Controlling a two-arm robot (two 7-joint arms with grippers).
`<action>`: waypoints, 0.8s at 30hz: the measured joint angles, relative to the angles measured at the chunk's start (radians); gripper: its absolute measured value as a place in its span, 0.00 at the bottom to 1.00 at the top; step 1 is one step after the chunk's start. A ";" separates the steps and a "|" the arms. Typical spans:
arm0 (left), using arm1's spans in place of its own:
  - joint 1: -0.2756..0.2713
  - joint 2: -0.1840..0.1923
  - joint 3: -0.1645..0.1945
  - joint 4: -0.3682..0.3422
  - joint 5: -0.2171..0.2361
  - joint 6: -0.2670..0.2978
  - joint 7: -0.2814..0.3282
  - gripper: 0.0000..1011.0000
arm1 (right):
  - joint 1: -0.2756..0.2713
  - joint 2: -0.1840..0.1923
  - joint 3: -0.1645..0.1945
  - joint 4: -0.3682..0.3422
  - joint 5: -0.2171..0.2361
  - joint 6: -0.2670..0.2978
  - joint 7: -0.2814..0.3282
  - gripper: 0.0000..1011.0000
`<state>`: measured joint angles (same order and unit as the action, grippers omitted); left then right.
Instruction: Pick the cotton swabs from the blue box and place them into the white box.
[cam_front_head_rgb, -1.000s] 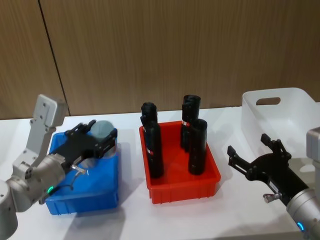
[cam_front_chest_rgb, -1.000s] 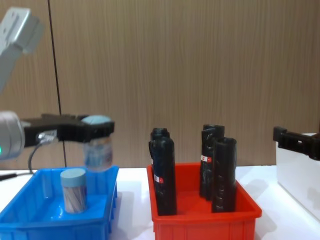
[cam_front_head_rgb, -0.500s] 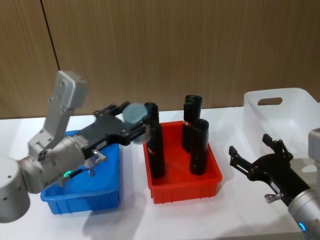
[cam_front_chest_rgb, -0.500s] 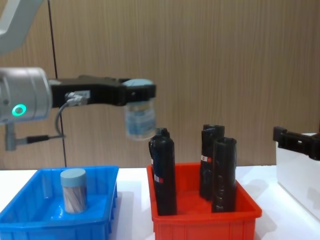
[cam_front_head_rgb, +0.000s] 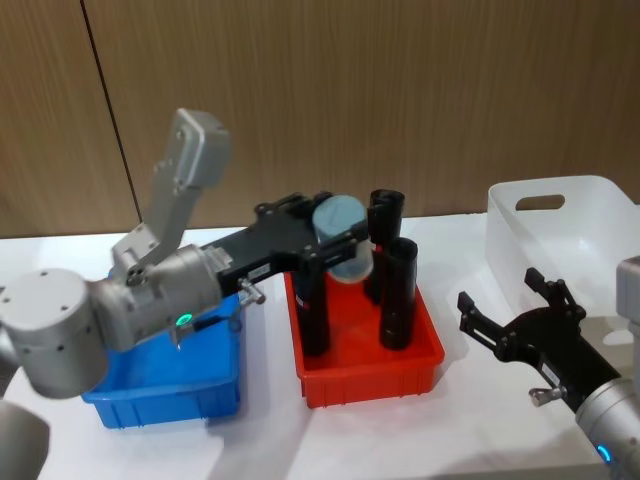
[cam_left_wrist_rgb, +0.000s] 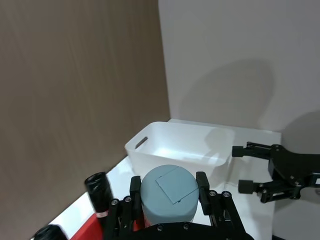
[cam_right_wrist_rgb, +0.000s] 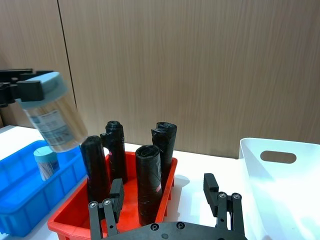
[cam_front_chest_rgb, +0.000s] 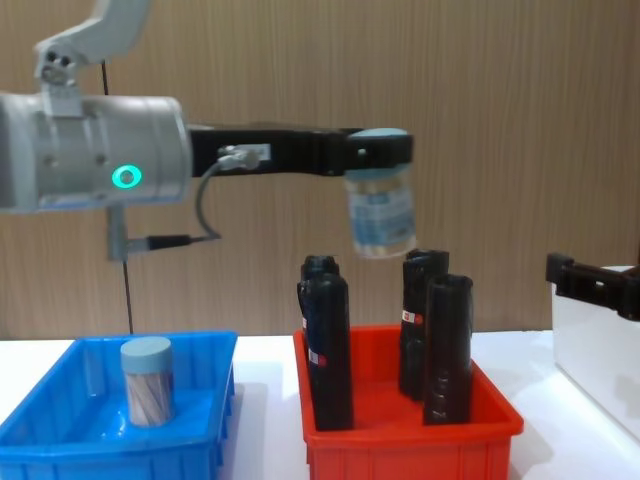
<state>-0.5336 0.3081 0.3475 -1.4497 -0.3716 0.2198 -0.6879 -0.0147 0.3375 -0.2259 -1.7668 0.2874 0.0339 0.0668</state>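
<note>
L pincer (cam_front_chest_rgb: 380, 151) grips clear grey-lidded plastic swab jar (cam_front_chest_rgb: 382, 215) above tall black cylinders (cam_front_chest_rgb: 447, 345) in red plastic bin (cam_front_chest_rgb: 410, 441); R pincer (cam_front_head_rgb: 505, 296) wide, near white plastic bin (cam_front_head_rgb: 600, 215).

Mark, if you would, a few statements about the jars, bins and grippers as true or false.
1. The left gripper holds a swab jar in the air above the red bin. True.
2. The blue box is empty. False: another jar stands in it.
3. The right gripper grips a black cylinder. False: it is open and empty, near the white box.
4. The black cylinders stand upright in the red bin. True.
</note>
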 joint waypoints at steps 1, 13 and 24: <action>-0.004 -0.003 0.002 0.007 0.000 0.002 -0.007 0.66 | 0.000 0.000 0.000 0.000 0.000 0.000 0.000 0.99; -0.088 -0.053 0.023 0.096 0.023 0.055 -0.073 0.66 | 0.000 0.000 0.000 0.000 0.000 0.000 0.000 0.99; -0.128 -0.066 0.027 0.125 0.044 0.104 -0.090 0.66 | 0.000 0.000 0.000 0.000 0.000 0.000 0.000 0.99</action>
<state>-0.6615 0.2423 0.3748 -1.3243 -0.3278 0.3240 -0.7775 -0.0146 0.3375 -0.2258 -1.7668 0.2874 0.0340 0.0668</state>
